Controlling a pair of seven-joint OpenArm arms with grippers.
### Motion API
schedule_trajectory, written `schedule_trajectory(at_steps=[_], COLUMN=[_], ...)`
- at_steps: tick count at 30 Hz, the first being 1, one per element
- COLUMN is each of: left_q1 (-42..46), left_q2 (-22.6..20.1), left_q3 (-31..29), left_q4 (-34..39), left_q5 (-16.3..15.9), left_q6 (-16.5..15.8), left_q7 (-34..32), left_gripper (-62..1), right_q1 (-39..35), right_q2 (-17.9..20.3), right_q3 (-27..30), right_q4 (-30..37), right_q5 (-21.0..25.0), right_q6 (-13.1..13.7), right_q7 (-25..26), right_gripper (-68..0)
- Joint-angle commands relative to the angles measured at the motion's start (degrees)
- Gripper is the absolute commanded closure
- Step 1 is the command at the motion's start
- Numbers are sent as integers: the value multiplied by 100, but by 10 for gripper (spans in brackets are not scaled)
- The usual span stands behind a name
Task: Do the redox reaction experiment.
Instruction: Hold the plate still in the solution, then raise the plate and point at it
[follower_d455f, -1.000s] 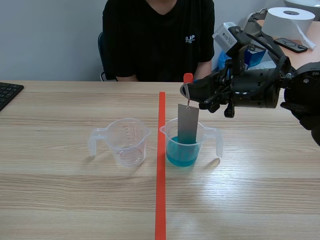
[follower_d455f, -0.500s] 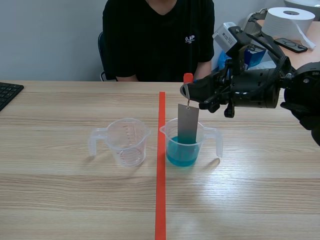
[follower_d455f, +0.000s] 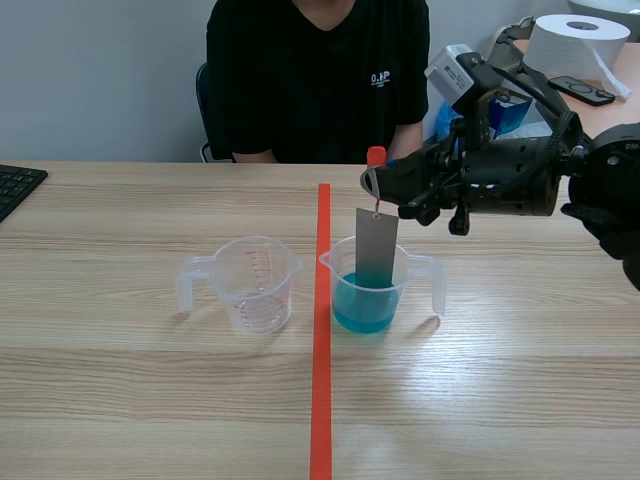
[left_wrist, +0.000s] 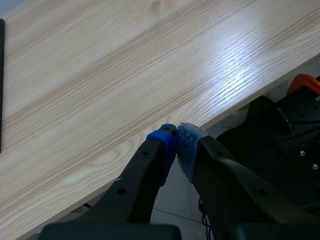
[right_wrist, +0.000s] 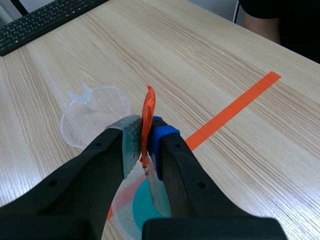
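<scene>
metal strip (follower_d455f: 376, 245) hanging from right end effector (follower_d455f: 373, 181), tip in blue liquid (follower_d455f: 360, 308)

Grey plate (follower_d455f: 376, 245), blue liquid (follower_d455f: 362, 310), orange tab (right_wrist: 148, 110).

a person in a black t-shirt (follower_d455f: 315, 80) sits across the wooden bench (follower_d455f: 120, 380). a black keyboard (follower_d455f: 18, 188) lies at the bench's left edge. an orange-red tape line (follower_d455f: 321, 400) runs down its middle. behind, on another surface, stand a white paper roll (follower_d455f: 575, 45), a dark remote-like thing (follower_d455f: 585, 92) and a blue box (follower_d455f: 508, 112).
</scene>
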Motion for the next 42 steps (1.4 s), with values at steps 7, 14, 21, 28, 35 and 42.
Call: schedule_trajectory(at_steps=[7,14,21,28,35,42], left_q1=[46,46,46,46,46,46], left_q2=[28,28,28,28,28,28], left_q3=[15,15,15,15,15,15], left_q4=[42,42,42,42,42,42], left_q5=[-35,-35,-35,-35,-35,-35], left_q6=[9,9,9,9,9,9], left_q7=[-94,-94,-94,-94,-94,-94], left_gripper=[-40,-40,-40,-40,-40,-40], right_q1=[146,146,146,146,146,146], right_q2=[240,400,413,413,413,411], right_q3=[278,435,734,1056,1222,1222], right_q4=[605,1309,1867,2350,2758,2983], right_q5=[302,549,942,1471,1996,2337], right_q6=[46,46,46,46,-72,-240], right_q7=[-315,-669,-1239,-1788,-2284,-2555], right_gripper=[-17,-17,-17,-17,-17,-17])
